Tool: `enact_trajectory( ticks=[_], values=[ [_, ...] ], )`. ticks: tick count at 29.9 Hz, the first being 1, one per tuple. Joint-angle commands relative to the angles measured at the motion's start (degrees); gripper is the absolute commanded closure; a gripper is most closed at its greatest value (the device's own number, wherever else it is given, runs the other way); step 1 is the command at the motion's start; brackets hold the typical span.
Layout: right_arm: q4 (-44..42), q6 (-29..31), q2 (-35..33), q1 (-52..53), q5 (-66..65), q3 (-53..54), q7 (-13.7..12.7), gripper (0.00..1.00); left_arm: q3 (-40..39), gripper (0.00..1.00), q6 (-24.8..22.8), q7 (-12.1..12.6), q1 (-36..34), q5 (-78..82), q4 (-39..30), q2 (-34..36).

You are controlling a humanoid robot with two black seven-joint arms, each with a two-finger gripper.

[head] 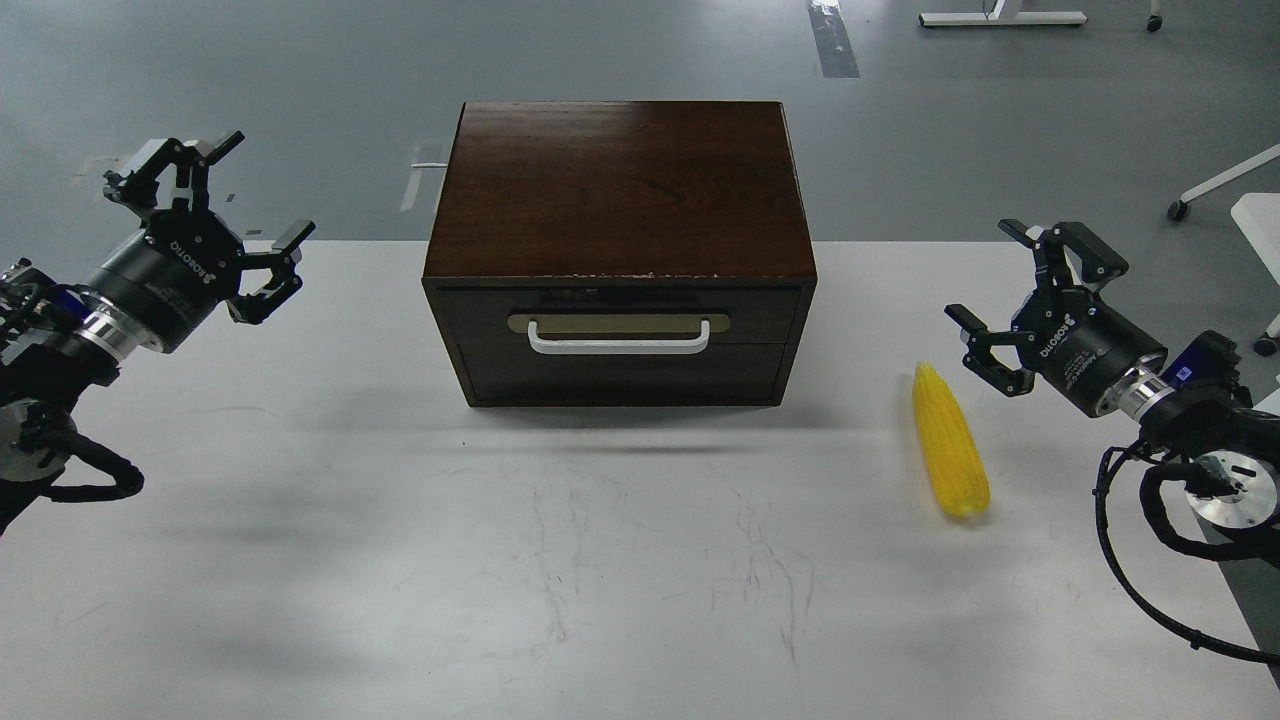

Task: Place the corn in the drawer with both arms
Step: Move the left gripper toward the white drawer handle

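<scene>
The yellow corn [949,442] lies on the white table to the right of the cabinet, pointed end toward the back. The dark brown drawer [618,340] sits pushed in flush, its white bar handle [619,343] under a brass plate. My left gripper [258,190] hovers open at the far left, well clear of the cabinet. Over at the right, my right gripper [1000,290] is open too, a short way up and right of the corn's tip, touching nothing.
The boxy cabinet [618,190] stands at the table's [500,560] back middle. Beyond the table is grey floor with white furniture legs [1000,17] at the top right and a wheeled base [1215,185] at the right edge.
</scene>
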Motion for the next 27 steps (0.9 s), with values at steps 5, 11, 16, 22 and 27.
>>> enact_trajectory(
  ticks=[5,11,16,22,27],
  values=[
    [0.01,-0.11,-0.10,-0.05,0.01,-0.01,0.01,0.00,-1.88,0.02,0.00,0.06,0.73,0.18,0.00,-0.90],
    [-0.07,-0.20,-0.02,-0.05,-0.08,0.08,0.01,0.00,-2.06,0.02,0.00,0.32,0.46,-0.26,1.22,-0.64],
    [-0.86,-0.20,-0.02,-0.05,-0.08,0.17,0.01,0.00,-2.59,0.02,0.00,0.76,-2.69,0.61,3.43,2.61],
    [-1.65,-0.20,-0.02,-0.05,-0.17,1.04,0.01,0.00,-2.85,0.02,0.00,-0.03,-11.74,10.71,2.46,4.28],
    [-3.15,-0.20,-0.02,0.04,-0.17,1.66,0.01,0.00,-2.94,0.02,0.00,-1.70,-19.92,23.80,-6.31,4.46]
  ],
)
